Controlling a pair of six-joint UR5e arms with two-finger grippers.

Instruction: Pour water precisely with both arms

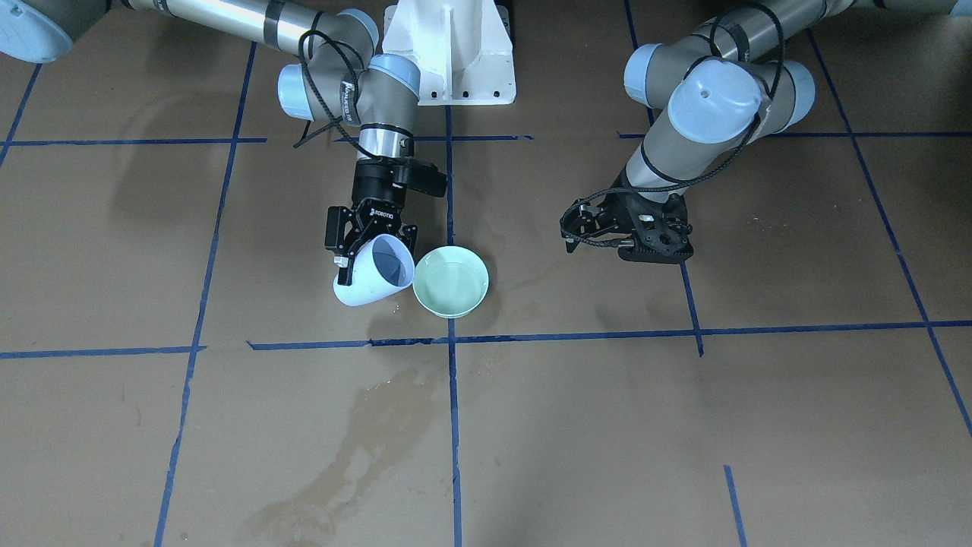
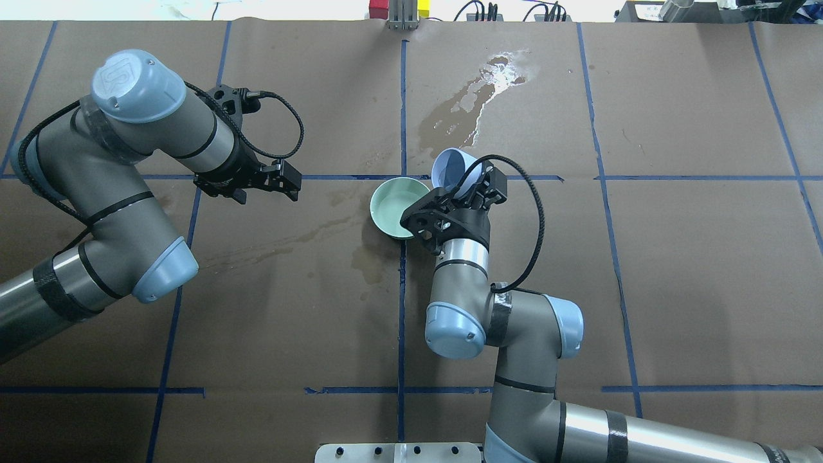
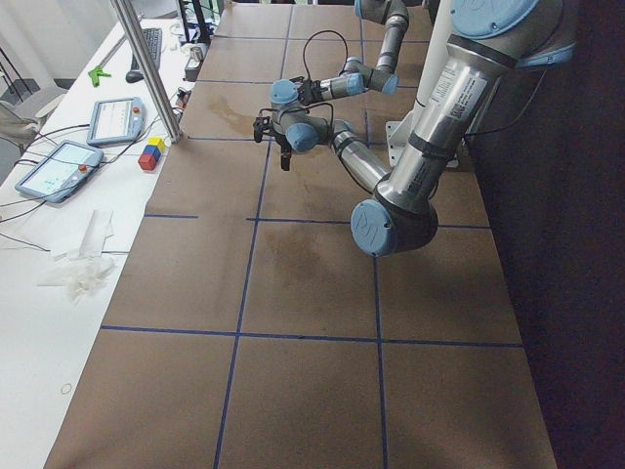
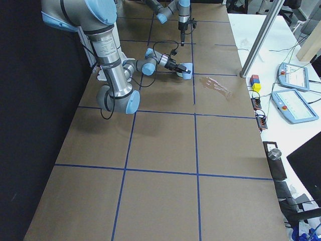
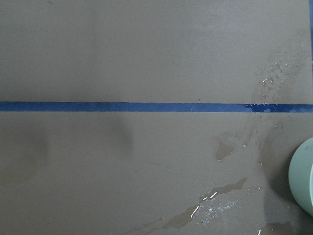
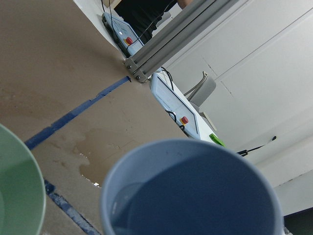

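Note:
My right gripper (image 1: 374,249) is shut on a pale lavender cup (image 1: 372,277) and holds it tilted, its mouth right beside the rim of a mint green bowl (image 1: 452,281) on the brown table. The cup (image 2: 453,168) and the bowl (image 2: 393,206) also show in the overhead view. Faint ripples of water (image 1: 453,287) show in the bowl. The right wrist view looks into the cup (image 6: 195,196), where a faint glint near the bottom may be water. My left gripper (image 1: 568,230) looks open and empty, hovering well to the bowl's side.
A long wet spill (image 1: 357,448) stains the paper in front of the bowl, and it glints in the overhead view (image 2: 479,103). Smaller puddles (image 5: 220,188) lie near the bowl's rim (image 5: 304,176). The white pedestal (image 1: 449,53) stands behind. Blue tape lines cross the table.

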